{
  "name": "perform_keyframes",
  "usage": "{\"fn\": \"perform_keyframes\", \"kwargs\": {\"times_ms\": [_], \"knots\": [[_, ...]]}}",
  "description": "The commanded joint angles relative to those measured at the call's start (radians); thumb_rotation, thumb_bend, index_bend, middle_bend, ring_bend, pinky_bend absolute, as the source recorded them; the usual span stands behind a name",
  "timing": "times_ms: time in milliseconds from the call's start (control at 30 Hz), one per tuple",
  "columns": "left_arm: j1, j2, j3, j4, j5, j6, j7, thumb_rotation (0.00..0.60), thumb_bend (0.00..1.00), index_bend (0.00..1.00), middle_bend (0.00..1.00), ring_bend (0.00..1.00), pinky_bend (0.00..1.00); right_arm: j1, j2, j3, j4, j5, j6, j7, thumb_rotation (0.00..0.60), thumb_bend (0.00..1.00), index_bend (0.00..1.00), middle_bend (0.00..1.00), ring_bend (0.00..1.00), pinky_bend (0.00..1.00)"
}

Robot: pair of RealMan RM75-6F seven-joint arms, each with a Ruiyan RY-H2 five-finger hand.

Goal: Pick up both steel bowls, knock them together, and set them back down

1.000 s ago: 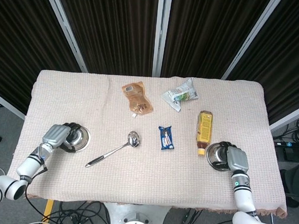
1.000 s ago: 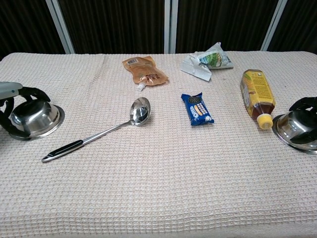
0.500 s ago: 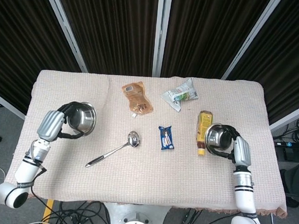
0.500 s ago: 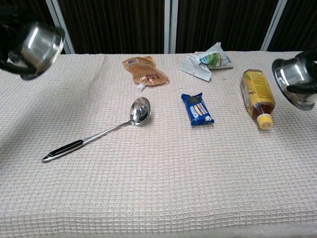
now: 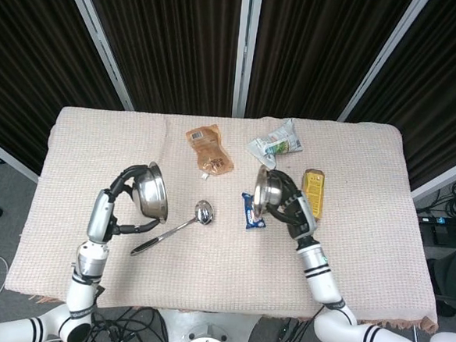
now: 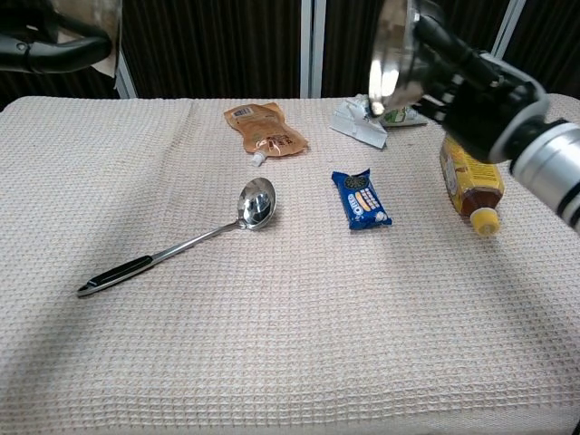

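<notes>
Both steel bowls are in the air above the table, tipped on edge. My left hand point(image 5: 128, 203) grips the left bowl point(image 5: 151, 191), whose mouth faces right; in the chest view only a bit of this hand point(image 6: 54, 41) and bowl point(image 6: 91, 14) shows at the top left corner. My right hand point(image 5: 292, 208) holds the right bowl point(image 5: 264, 194), its mouth facing left, over the blue snack pack; in the chest view the same bowl point(image 6: 399, 59) and hand point(image 6: 471, 86) are high at the upper right. A wide gap separates the two bowls.
On the cloth-covered table point(image 5: 220, 280) lie a steel ladle point(image 5: 175, 228), a blue snack pack point(image 6: 362, 199), an amber bottle with a yellow cap point(image 6: 470, 170), a brown pouch point(image 5: 209, 148) and a crumpled green-white bag point(image 5: 276, 143).
Both hands have lifted the bowls higher and swung them inward toward the table's middle. The bowls have turned to face each other; the right one has moved furthest, past the bottle.
</notes>
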Motion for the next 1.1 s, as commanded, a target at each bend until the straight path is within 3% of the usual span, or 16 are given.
{"fn": "perform_keyframes", "kwargs": {"times_ms": [33, 300, 700, 1033, 1100], "knots": [[-0.016, -0.027, 0.0, 0.032, 0.016, 0.0, -0.007, 0.6, 0.06, 0.46, 0.42, 0.39, 0.61, 0.113, -0.06, 0.0, 0.029, -0.064, -0.112, 0.175, 0.6, 0.19, 0.47, 0.36, 0.29, 0.43], [-0.032, -0.068, 0.002, 0.135, 0.023, 0.0, -0.057, 0.6, 0.06, 0.46, 0.42, 0.39, 0.61, 0.22, -0.109, 0.015, 0.084, -0.067, -0.183, 0.345, 0.6, 0.17, 0.47, 0.37, 0.29, 0.43], [-0.08, -0.141, 0.028, 0.219, 0.07, -0.014, -0.054, 0.6, 0.06, 0.46, 0.43, 0.4, 0.61, 0.356, -0.153, 0.047, 0.141, -0.061, -0.25, 0.45, 0.6, 0.16, 0.47, 0.37, 0.29, 0.44], [-0.075, -0.136, 0.0, 0.26, 0.047, 0.022, -0.066, 0.6, 0.06, 0.46, 0.43, 0.39, 0.61, 0.296, -0.124, -0.007, 0.164, -0.055, -0.166, 0.514, 0.6, 0.17, 0.47, 0.37, 0.29, 0.44], [-0.079, -0.141, -0.004, 0.276, 0.038, 0.014, -0.065, 0.6, 0.06, 0.46, 0.43, 0.39, 0.61, 0.325, -0.119, 0.019, 0.16, -0.051, -0.181, 0.521, 0.6, 0.17, 0.47, 0.37, 0.29, 0.44]]}}
